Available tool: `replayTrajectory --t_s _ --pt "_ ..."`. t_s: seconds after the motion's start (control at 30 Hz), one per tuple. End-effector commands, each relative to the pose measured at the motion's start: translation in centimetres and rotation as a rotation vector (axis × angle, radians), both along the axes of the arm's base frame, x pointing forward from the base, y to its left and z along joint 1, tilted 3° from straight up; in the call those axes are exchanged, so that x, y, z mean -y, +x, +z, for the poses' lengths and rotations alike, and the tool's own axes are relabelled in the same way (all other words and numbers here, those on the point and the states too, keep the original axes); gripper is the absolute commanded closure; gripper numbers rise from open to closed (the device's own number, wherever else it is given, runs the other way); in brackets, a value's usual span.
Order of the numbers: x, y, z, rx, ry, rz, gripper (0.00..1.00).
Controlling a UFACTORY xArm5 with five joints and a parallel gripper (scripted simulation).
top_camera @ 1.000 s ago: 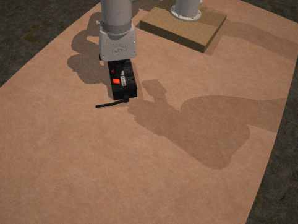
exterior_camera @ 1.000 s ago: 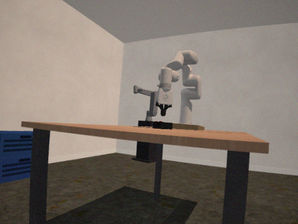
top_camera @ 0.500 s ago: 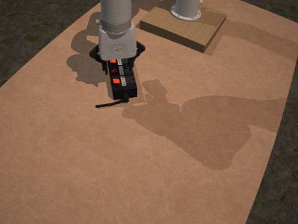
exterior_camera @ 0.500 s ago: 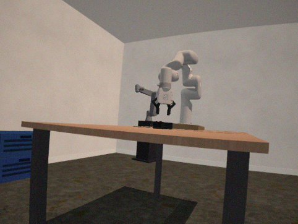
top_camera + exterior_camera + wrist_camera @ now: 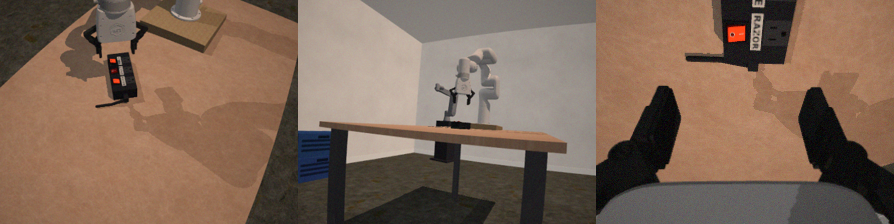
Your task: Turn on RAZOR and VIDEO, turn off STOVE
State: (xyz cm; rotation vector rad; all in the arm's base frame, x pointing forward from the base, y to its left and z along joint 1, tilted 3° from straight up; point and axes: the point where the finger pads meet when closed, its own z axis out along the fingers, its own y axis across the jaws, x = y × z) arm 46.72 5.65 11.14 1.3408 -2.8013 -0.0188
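The black power strip (image 5: 121, 75) lies flat on the table, right way up, with its cable end toward the near side. Its three switches sit in a row. The far one (image 5: 112, 60) and the near one (image 5: 116, 81) glow bright orange; the middle one (image 5: 113, 70) is dark red. In the wrist view the strip's cable end (image 5: 756, 35) shows at the top, with the bright orange switch (image 5: 736, 34) labelled RAZOR. My gripper (image 5: 117, 53) is open and empty, raised well above the strip (image 5: 457, 124) in the side view (image 5: 460, 100). Both fingers show spread wide in the wrist view (image 5: 741, 107).
The strip's short black cable (image 5: 111, 103) lies on the table toward the near left. A raised wooden plate (image 5: 185, 26) carrying the arm's base (image 5: 186, 9) stands at the back. A blue cabinet (image 5: 311, 155) stands on the floor to the left.
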Motion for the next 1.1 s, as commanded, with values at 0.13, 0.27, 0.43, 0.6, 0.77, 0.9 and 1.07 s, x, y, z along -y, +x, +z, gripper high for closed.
replayTrajectory --t_s 0.13,0.27,0.43,0.6,0.77,0.9,1.07 --pt "0.1 0.1 3.1 0.0 0.0 0.0 0.0" --pt "0.1 0.1 3.4 0.0 0.0 0.0 0.0" --pt "0.1 0.1 3.4 0.0 0.0 0.0 0.0" --pt "0.1 0.1 3.4 0.0 0.0 0.0 0.0" --pt "0.1 0.1 3.4 0.0 0.0 0.0 0.0" --pt "0.1 0.1 3.4 0.0 0.0 0.0 0.0" --pt "0.1 0.1 3.4 0.0 0.0 0.0 0.0"
